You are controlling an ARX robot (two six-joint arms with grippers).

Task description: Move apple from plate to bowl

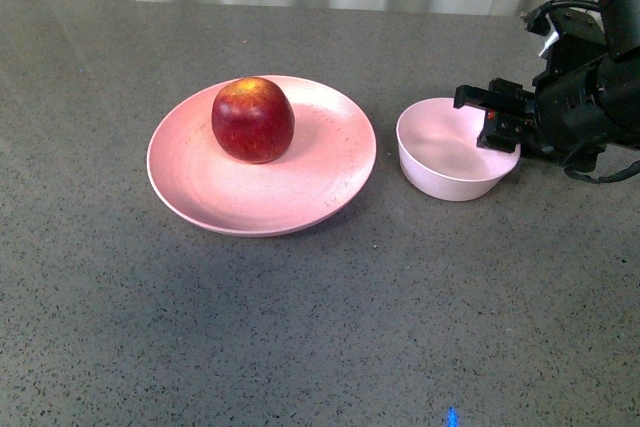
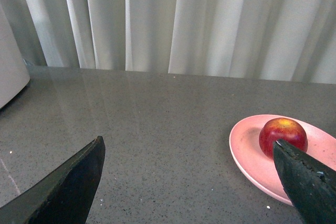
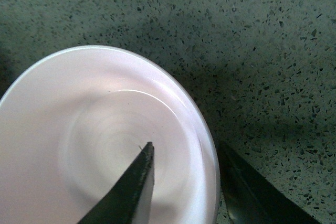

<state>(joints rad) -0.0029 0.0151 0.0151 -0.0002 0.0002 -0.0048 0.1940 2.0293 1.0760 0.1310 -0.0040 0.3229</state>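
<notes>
Grey speckled tabletop (image 1: 300, 347) carries everything: the apple (image 1: 252, 119) sits on the plate (image 1: 200, 197), with the empty bowl (image 1: 440, 172) just beside it. Our right gripper (image 1: 483, 117) has its jaws parted astride the bowl's rim and holds nothing; our left gripper (image 2: 189, 141) is spread wide, also empty. We judge the apple firm, smooth and ready to roll, so we would take it across its widest part.

The right pincer (image 1: 488, 117) is black and blocky with black cables (image 1: 605, 175) looping behind it, and the left pincer (image 2: 188, 145) is two dark, tapering blades.
</notes>
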